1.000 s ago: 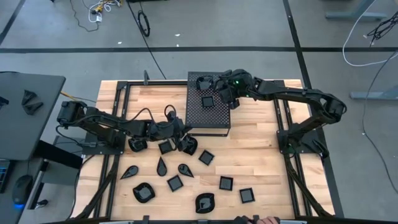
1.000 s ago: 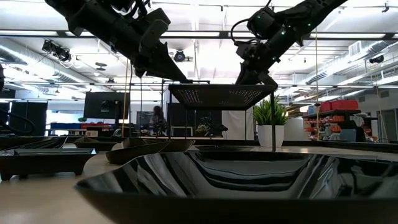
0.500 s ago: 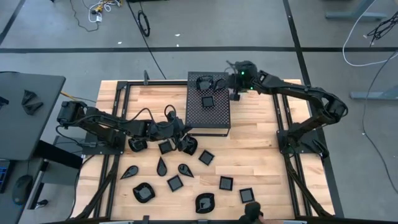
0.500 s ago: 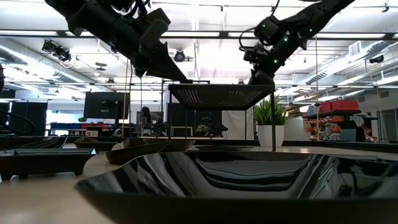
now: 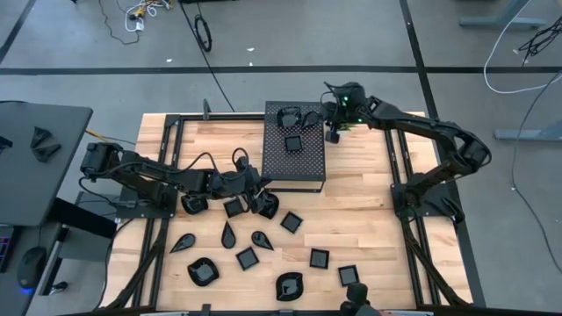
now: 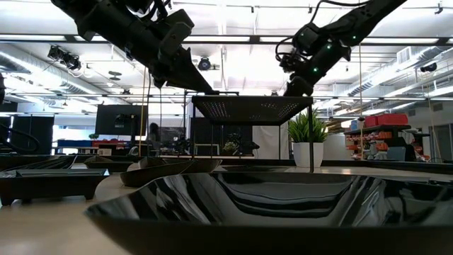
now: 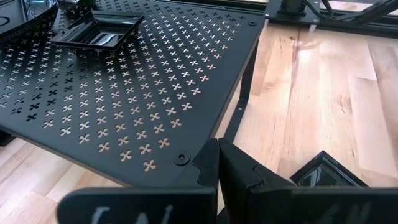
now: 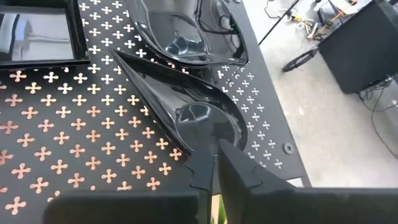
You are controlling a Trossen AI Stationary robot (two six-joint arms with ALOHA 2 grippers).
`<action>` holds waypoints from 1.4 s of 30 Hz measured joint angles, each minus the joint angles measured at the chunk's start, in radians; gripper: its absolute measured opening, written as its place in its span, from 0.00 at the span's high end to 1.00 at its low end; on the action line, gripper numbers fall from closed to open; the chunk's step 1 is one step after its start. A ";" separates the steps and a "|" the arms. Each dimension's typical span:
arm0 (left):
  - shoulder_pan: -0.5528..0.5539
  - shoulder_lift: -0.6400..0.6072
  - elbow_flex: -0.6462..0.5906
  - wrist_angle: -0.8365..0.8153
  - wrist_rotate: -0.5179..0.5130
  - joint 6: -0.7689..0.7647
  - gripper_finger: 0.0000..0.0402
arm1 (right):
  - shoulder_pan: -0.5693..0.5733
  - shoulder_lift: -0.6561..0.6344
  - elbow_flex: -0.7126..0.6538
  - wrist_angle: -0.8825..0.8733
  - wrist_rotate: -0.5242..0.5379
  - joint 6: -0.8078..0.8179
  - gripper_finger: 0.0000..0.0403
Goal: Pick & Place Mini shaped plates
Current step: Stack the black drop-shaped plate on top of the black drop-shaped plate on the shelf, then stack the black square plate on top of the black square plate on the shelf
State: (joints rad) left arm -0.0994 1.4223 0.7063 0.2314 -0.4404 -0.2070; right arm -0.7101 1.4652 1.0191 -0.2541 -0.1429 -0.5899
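Three glossy black mini plates lie on the black perforated box (image 5: 299,167): a rounded one (image 8: 180,31), a square one (image 8: 37,34) and a teardrop one (image 8: 186,102). My right gripper (image 8: 212,155) is shut. It hovers at the box's far right edge (image 5: 334,132), with its fingertips at the teardrop plate's rounded end. My left gripper (image 7: 217,152) is shut and waits at the box's near left corner (image 5: 261,200), above plates lying on the table. Several more plates (image 5: 248,258) rest flat on the table's near half. My right gripper points its shut fingers slanting down at the rounded end (image 8: 202,127) of the teardrop plate, which lies flat on the box top. The fingertips hide the spot, so I cannot tell whether they touch it.
The box stands on thin legs at the table's far middle (image 6: 248,106). A potted plant (image 6: 308,138) shows beyond it in the low view. Bare wood (image 5: 369,202) lies right of the box. A person's hand (image 5: 356,298) is at the table's near edge.
My right gripper has moved slightly toward the table's right, at the box's right edge. A person's hand has stayed at the table's near edge. My left arm has kept still.
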 joint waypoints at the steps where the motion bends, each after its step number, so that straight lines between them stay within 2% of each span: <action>1: 0.000 0.000 0.000 0.000 0.000 0.000 0.98 | 0.000 0.003 0.000 0.000 0.000 0.003 0.94; 15: 0.000 0.000 0.000 0.000 0.000 0.000 0.98 | 0.006 0.008 0.000 0.025 0.003 -0.015 0.94; 21: 0.000 0.000 0.000 0.000 0.000 0.000 0.98 | 0.073 -0.042 0.000 -0.002 0.004 0.115 0.94; 28: -0.002 0.000 0.000 0.000 0.000 0.000 0.98 | 0.314 -0.120 -0.011 -0.092 0.005 0.283 0.98; 33: -0.017 0.000 0.000 -0.002 0.000 0.014 0.98 | 0.536 -0.129 -0.073 -0.007 0.008 0.351 0.98; 37: -0.028 0.000 0.000 -0.001 0.000 0.017 0.98 | 0.708 -0.129 -0.131 0.104 0.079 0.421 0.99; 42: -0.046 0.000 0.000 0.000 0.000 0.010 0.98 | 0.900 -0.129 -0.177 0.188 0.108 0.548 0.99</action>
State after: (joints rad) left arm -0.1458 1.4223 0.7063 0.2310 -0.4409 -0.1967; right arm 0.1901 1.3365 0.8423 -0.0666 -0.0346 -0.0416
